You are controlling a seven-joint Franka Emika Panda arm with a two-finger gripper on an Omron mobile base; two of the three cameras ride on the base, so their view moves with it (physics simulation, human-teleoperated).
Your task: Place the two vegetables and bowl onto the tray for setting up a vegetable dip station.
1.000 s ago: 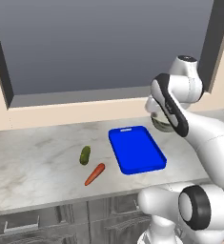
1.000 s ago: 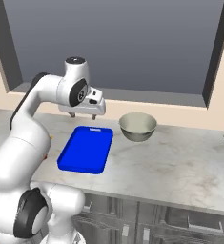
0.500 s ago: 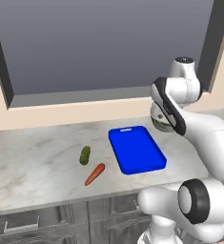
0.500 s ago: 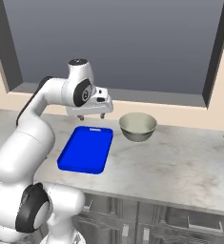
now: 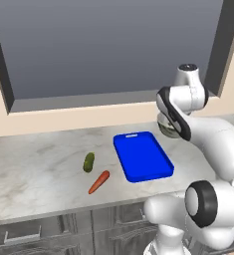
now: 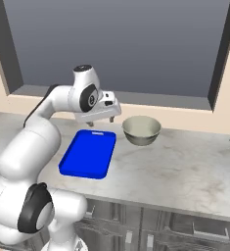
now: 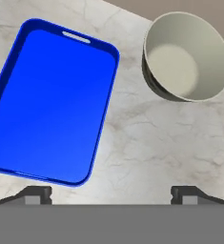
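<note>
While the arm hangs up over the counter point(image 6: 185, 171), the gripper point(image 6: 101, 120) sits in the air above the strip of marble between the tray point(image 6: 87, 154) and the bowl point(image 6: 142, 130), not touching either one. From the hand view the two fingertips point(image 7: 37, 194) are spread wide apart with nothing between them, so it's carrying nothing.

The blue tray lies flat on the counter with its handle slot at the end toward the window point(image 6: 116, 44), and it's got nothing on it. The bowl point(image 7: 187, 56) stands upright just beside the tray's far right corner, a small gap of marble between them, pale inside and nothing in it.

Over on the other side of the tray, the cucumber point(image 5: 89, 162) and the carrot point(image 5: 98, 182) lie on the bare counter, near each other but apart. The cucumber is farther back, the carrot closer to the front edge and lying at a slant.
</note>
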